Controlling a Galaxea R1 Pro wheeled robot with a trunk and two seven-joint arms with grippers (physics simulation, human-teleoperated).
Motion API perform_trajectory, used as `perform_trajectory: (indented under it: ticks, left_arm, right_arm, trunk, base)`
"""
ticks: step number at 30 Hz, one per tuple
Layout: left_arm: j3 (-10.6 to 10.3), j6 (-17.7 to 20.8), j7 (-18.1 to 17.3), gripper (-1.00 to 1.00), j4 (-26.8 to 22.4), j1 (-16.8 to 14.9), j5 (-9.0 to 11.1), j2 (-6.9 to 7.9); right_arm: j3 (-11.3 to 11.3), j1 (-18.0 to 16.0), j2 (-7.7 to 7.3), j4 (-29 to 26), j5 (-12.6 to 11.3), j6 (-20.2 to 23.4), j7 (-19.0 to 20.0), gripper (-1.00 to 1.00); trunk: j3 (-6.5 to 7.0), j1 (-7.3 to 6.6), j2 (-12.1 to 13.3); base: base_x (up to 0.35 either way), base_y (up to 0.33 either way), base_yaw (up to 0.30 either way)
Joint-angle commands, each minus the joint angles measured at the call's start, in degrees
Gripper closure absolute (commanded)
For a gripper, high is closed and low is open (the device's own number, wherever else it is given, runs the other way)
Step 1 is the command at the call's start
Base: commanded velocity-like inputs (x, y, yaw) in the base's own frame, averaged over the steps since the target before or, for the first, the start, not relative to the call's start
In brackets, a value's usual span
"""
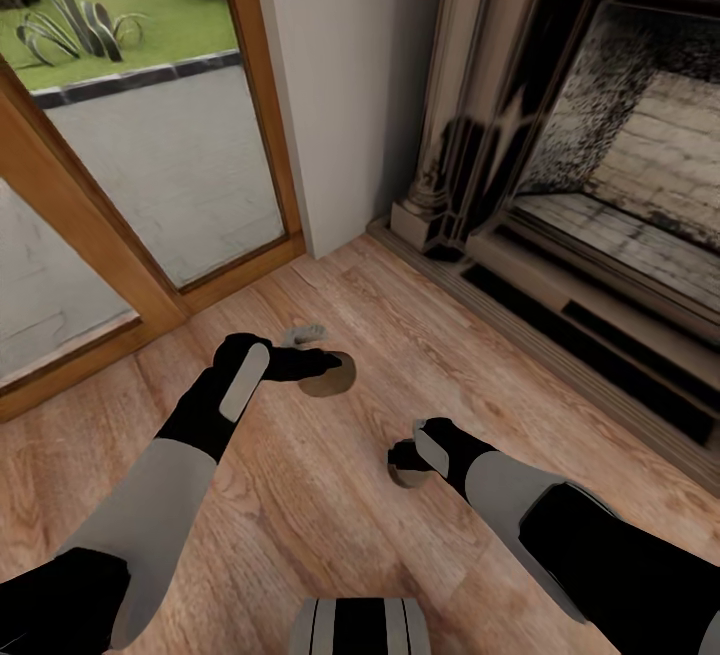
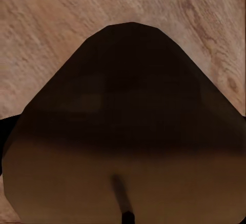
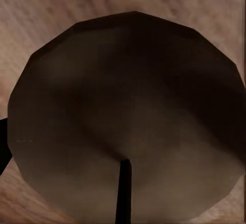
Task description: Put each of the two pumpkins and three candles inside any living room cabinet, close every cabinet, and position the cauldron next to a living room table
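Note:
Two of the candles are in my grippers above the wooden floor. In the head view my left gripper [image 1: 318, 365] is shut on a squat tan candle [image 1: 332, 378]. My right gripper [image 1: 405, 459] is shut on another candle [image 1: 405, 476], mostly hidden beneath it. The left wrist view has its candle [image 2: 123, 131] right at the camera, dark wick end nearest. The right wrist view looks onto the round end of the other candle [image 3: 123, 111] and its wick. The pumpkins, cabinet, cauldron and table are out of view.
A fireplace [image 1: 610, 165] with a raised stone hearth runs along the right. A white wall corner [image 1: 350, 85] stands ahead, and a wood-framed glass door [image 1: 150, 165] is at the left. Wooden floor [image 1: 300, 515] lies below both arms. A small grey piece [image 1: 305, 335] shows just past the left gripper.

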Motion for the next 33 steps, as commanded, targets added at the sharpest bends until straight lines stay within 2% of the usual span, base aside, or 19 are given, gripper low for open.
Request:
perform_trajectory:
  ticks: [1, 13, 20, 24, 33]
  left_arm:
    - [-0.03, 0.16, 0.54, 1.00, 0.80, -0.02, 0.49, 0.01]
    - [0.16, 0.01, 0.72, 1.00, 3.43, -0.02, 0.36, 1.18]
    - [0.10, -0.12, 0.72, 1.00, 7.60, -0.02, 0.29, 3.66]
    - [0.11, -0.12, 0.70, 1.00, 8.96, -0.02, 0.29, 3.98]
    - [0.16, -1.45, 0.64, 1.00, 11.93, -0.02, 0.29, 5.43]
  right_arm:
    - [0.38, -0.01, 0.00, -0.07, -0.64, 0.22, -0.39, 1.00]
    - [0.38, -0.01, 0.00, -0.07, -0.57, 0.22, -0.60, 1.00]
    - [0.38, -0.01, 0.00, -0.46, -0.66, 0.66, -0.59, 1.00]
    - [0.38, -0.01, 0.00, -0.50, -0.66, 0.74, -0.94, 1.00]
    - [0.27, -0.01, 0.00, -0.57, -0.57, 0.75, -0.99, 1.00]
  trunk:
    - [0.19, -0.03, 0.00]
    - [2.85, -0.34, 0.16]
    - [4.40, -0.52, 0.26]
    - [5.28, -0.62, 0.31]
    - [7.55, -0.86, 0.43]
  base:
    - [0.000, 0.000, 0.000]
    - [0.000, 0.000, 0.000]
    - [0.000, 0.000, 0.000]
    - [0.000, 0.000, -0.003]
    - [0.000, 0.000, -0.214]
